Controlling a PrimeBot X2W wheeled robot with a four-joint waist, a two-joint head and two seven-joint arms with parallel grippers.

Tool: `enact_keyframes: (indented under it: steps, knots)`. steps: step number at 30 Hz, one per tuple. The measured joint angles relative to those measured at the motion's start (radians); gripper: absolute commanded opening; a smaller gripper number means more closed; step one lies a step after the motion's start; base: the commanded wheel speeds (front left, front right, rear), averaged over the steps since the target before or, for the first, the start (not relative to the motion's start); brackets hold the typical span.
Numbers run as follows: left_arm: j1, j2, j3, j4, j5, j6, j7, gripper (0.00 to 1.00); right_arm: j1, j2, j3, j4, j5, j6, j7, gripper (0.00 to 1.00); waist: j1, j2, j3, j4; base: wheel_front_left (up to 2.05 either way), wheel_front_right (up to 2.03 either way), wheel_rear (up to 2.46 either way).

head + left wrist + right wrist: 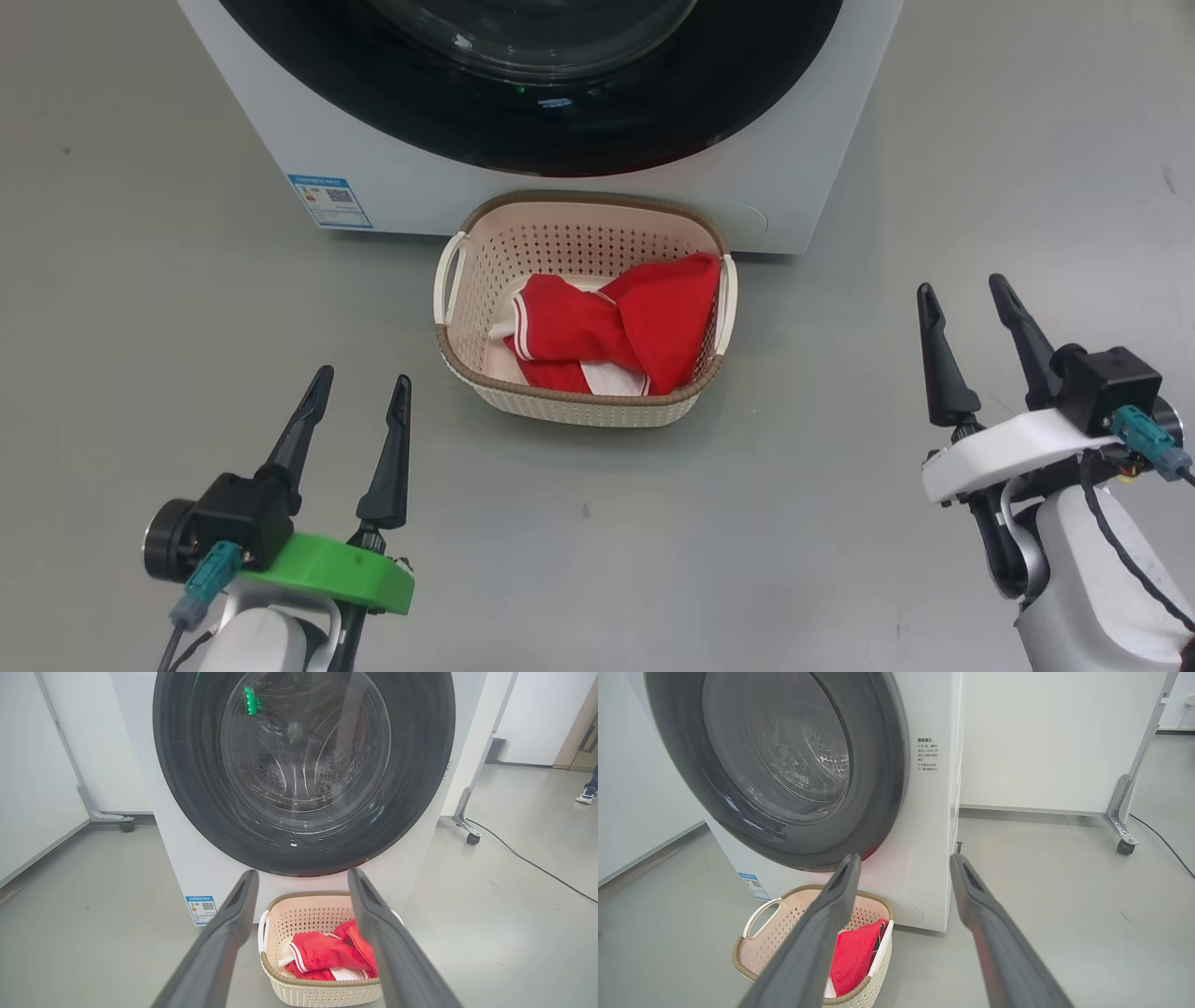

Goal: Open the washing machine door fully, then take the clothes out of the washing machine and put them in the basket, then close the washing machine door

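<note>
The white washing machine (pixel 579 201) stands ahead with its black-rimmed round door (pixel 532 103) lying flat against the front, glass bowl at its centre (pixel 303 751). On the floor before it sits the cream basket (pixel 583 406) holding red clothes (pixel 607 327) with white trim. My left gripper (pixel 359 387) hangs open at the lower left, short of the basket, nothing between its fingers. At the right, my right gripper (pixel 962 289) is open and empty too. The left wrist view shows the door (pixel 187 788), basket (pixel 322 991) and clothes (pixel 322 954); the right wrist view shows the door (pixel 882 788) and basket (pixel 756 956).
Grey floor (pixel 140 280) spreads on both sides of the machine. White partition panels on castor feet (pixel 469 835) stand behind it, and a black cable (pixel 537 865) runs across the floor at the right. A person's shoe (pixel 586 795) shows at the far right.
</note>
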Motion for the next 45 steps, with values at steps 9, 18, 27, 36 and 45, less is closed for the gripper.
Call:
enact_keyframes:
  steps: [9, 18, 27, 36, 45]
  knots:
    - [0.048, 0.006, 0.000, 0.018, 0.000, -0.001, 0.000, 1.00, 0.130, 0.021, -0.011, -0.072, 0.000, -0.018, 0.000, 1.00, 0.0000, 0.0000, -0.066, -0.043, 0.00, 0.00, 0.00]
    - [0.071, 0.020, 0.003, 0.016, 0.000, -0.001, 0.000, 1.00, 0.224, 0.039, -0.011, -0.135, -0.011, -0.039, 0.000, 1.00, 0.0000, 0.0000, -0.110, -0.068, 0.00, 0.00, 0.00]
    - [0.107, 0.027, 0.006, 0.016, 0.000, -0.001, 0.001, 1.00, 0.316, 0.041, -0.010, -0.178, -0.023, -0.060, 0.000, 1.00, 0.0000, 0.0000, -0.151, -0.078, 0.00, 0.00, 0.00]
    - [0.115, 0.029, 0.002, 0.003, 0.000, -0.001, 0.005, 1.00, 0.357, 0.041, -0.012, -0.223, -0.027, -0.072, 0.000, 1.00, 0.0000, 0.0000, -0.164, -0.087, 0.00, 0.00, 0.00]
    - [0.116, 0.029, -0.002, -0.009, 0.000, -0.001, 0.014, 1.00, 0.379, 0.040, -0.015, -0.265, -0.029, -0.080, 0.000, 1.00, 0.0000, 0.0000, -0.170, -0.089, 0.00, 0.00, 0.00]
